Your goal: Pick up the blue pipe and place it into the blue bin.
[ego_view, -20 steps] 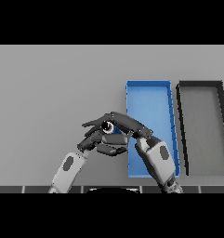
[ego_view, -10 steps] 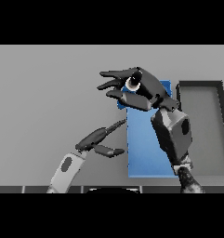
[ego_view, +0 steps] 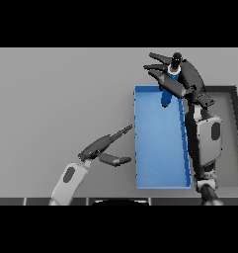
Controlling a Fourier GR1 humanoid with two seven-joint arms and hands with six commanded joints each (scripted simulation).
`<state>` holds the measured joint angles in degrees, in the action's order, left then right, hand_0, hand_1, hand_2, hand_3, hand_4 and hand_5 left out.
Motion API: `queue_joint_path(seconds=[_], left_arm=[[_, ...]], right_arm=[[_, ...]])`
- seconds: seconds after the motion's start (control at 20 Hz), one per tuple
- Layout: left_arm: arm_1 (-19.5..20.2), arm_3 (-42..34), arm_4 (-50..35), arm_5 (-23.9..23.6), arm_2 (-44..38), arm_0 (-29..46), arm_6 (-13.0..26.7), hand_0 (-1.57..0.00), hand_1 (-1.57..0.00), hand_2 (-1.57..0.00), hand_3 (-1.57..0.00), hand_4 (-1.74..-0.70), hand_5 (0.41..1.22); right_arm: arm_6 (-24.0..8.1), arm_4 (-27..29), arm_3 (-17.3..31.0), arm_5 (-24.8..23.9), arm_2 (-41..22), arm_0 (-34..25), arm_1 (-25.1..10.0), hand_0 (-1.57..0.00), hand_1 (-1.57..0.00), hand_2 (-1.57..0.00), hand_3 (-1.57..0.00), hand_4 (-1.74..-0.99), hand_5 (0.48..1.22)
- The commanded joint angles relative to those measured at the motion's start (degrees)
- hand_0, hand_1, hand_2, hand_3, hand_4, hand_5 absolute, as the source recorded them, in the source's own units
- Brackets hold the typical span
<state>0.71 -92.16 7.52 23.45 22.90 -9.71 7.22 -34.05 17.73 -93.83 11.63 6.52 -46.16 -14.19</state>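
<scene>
Grey table [ego_view: 51, 99] carries the blue bin [ego_view: 160, 148] toward its right edge. Above the bin's far end the right hand [ego_view: 182, 79] wraps the blue pipe [ego_view: 167, 91] — seemingly upright, stiff and light, best gripped mid-length. The left hand [ego_view: 103, 148] hangs open nearby.

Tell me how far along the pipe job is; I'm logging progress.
Picked up: the right hand holds the blue pipe roughly upright above the far end of the blue bin. Left: lowering and releasing it inside. The left hand rests open beside the bin.
</scene>
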Motion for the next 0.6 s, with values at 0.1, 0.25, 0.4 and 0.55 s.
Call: queue_joint_path(seconds=[0.1,0.25,0.4,0.55], left_arm=[[0.5,0.5,0.1,0.1,-0.3,0.2,-1.5,0.00,0.00,0.00,0.00,-0.94,0.462],[0.0,0.8,1.4,-0.6,0.6,0.4,-2.3,0.00,0.00,0.00,0.00,-0.93,0.460],[0.8,0.8,1.1,-0.6,-0.3,-0.3,-2.8,0.00,0.00,0.00,0.00,-0.93,0.464],[1.0,0.2,1.6,-0.8,0.1,0.6,-3.9,0.00,0.00,0.00,0.00,-0.93,0.467]], right_arm=[[-0.9,-1.8,-0.2,-0.9,0.0,5.5,-1.3,-1.57,-1.57,-1.57,-1.57,-1.499,1.221],[-0.9,-3.0,0.3,-3.9,-3.2,10.8,-3.3,-1.57,-1.57,-1.57,-1.57,-1.500,1.221],[-0.9,-3.0,2.5,-9.6,-6.7,16.0,-6.2,-1.57,-1.57,-1.57,-1.57,-1.500,1.221],[-0.9,0.3,3.2,-16.1,-12.6,19.8,-10.8,-1.57,-1.57,-1.57,-1.57,-1.499,1.221]])
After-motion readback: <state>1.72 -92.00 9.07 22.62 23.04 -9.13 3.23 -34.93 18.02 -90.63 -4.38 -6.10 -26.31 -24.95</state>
